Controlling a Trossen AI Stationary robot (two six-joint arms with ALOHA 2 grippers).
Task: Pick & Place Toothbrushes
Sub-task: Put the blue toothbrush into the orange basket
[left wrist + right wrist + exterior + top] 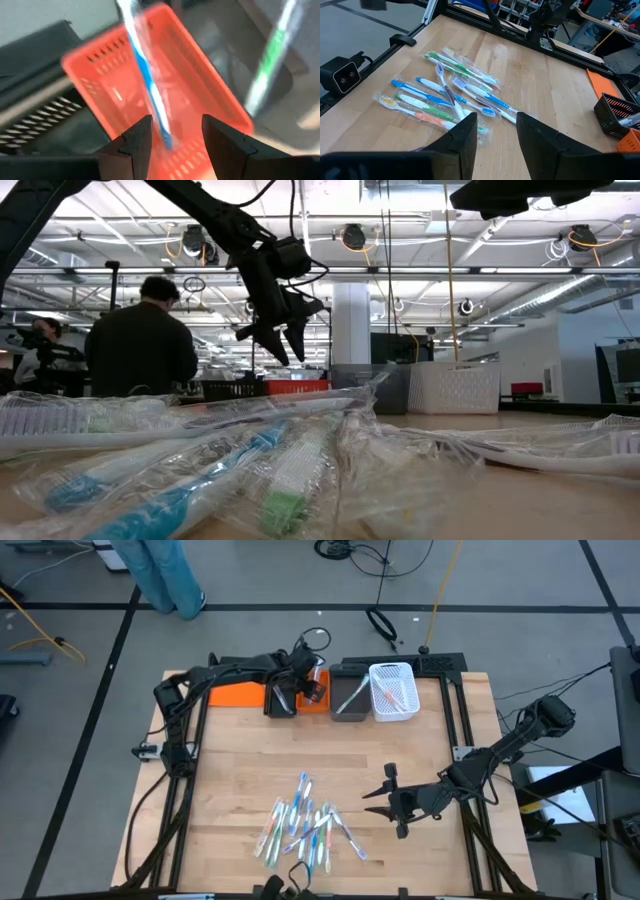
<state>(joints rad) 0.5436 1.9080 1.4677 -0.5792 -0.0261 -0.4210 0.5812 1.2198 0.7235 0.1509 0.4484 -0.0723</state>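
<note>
Several wrapped toothbrushes (305,830), blue, green, white and pink, lie in a loose pile on the wooden table near its front edge; the right wrist view shows the pile (450,95) too. My right gripper (385,795) hovers open to the right of the pile, with nothing between its fingers. At the far edge my left gripper (172,135) is open over the orange bin (200,90). A blue and white toothbrush (147,75) in a clear wrapper runs from between its fingers out over the bin, blurred. My left gripper stands open with the near end (162,127) of the blue and white toothbrush in the gap between its two fingers, which slant down from above. Whether either finger touches the toothbrush I cannot tell.
A row of bins stands at the far edge: black (283,702), orange (316,702), grey (350,702) holding a green toothbrush (272,60), and white (393,692) with one toothbrush inside. A flat orange piece (235,695) lies left of them. A person (140,345) stands beyond the table.
</note>
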